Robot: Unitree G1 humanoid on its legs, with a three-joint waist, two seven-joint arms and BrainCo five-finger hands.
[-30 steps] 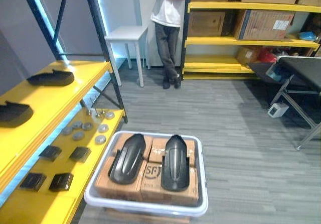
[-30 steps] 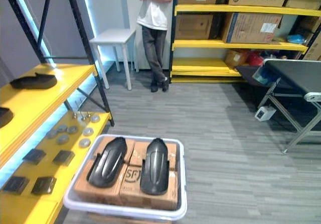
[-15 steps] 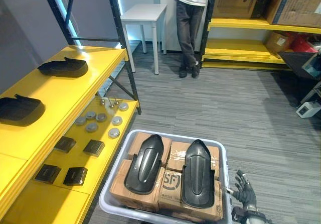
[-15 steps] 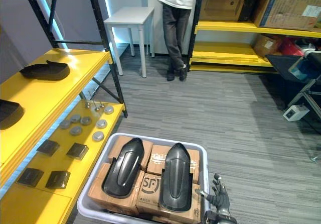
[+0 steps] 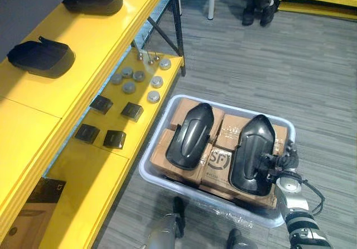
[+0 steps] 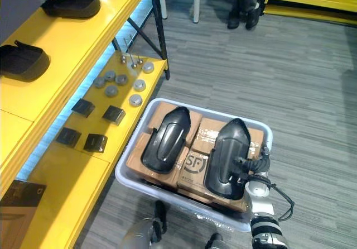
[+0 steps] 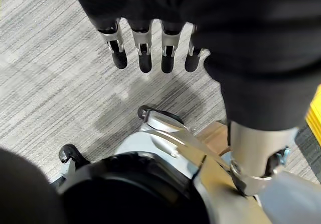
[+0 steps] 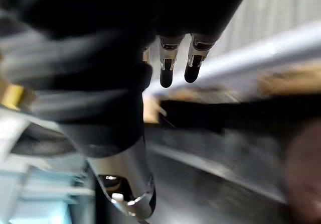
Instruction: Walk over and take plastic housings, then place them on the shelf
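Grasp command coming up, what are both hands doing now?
Left hand: open, holding nothing.
Right hand: open, beside a black housing.

The near housing (image 5: 251, 154), right beside the right hand (image 5: 279, 162), looked like black moulded plastic, smooth with a soft sheen. The far housing (image 5: 189, 134), past it from the hand, had the same finish. Both lay on brown, matt cardboard boxes (image 5: 215, 161) in a pale, smooth plastic bin (image 5: 150, 173). The hand's fingers (image 8: 167, 63) were silvery metal with dark matt tips. Well away from the hand, the yellow shelf (image 5: 83, 48) shone glossy and carried dull grey metal discs (image 5: 153, 97). The floor (image 5: 290, 70) was grey ribbed carpet.
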